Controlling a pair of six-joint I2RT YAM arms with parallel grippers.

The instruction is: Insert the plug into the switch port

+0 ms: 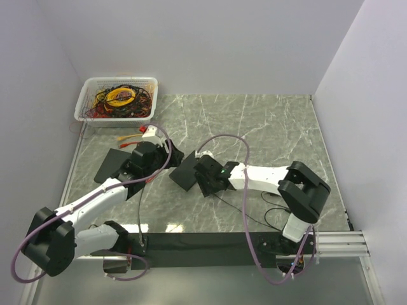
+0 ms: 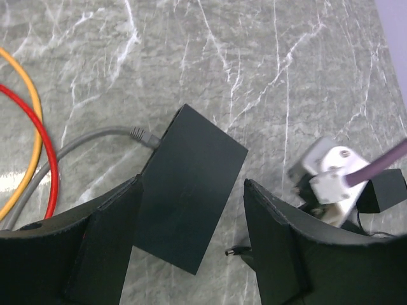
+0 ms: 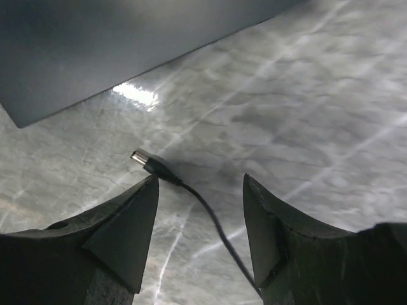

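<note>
Right gripper (image 3: 200,184): jaws apart, nothing gripped, straddling thin cable (image 3: 213,219) behind plug (image 3: 145,160); plug flat on marble table (image 3: 305,114) near switch (image 3: 95,44). Left gripper (image 2: 192,183): wide open over switch.

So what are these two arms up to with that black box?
They are trying to get a small plug into a switch box. The left claw is open, its fingers well above the switch box, which lies flat on the marble table with a grey cable meeting one side. The right claw is open too, low over the plug, which lies loose on the table between its fingers. Nothing is gripped or plugged in yet.
</note>
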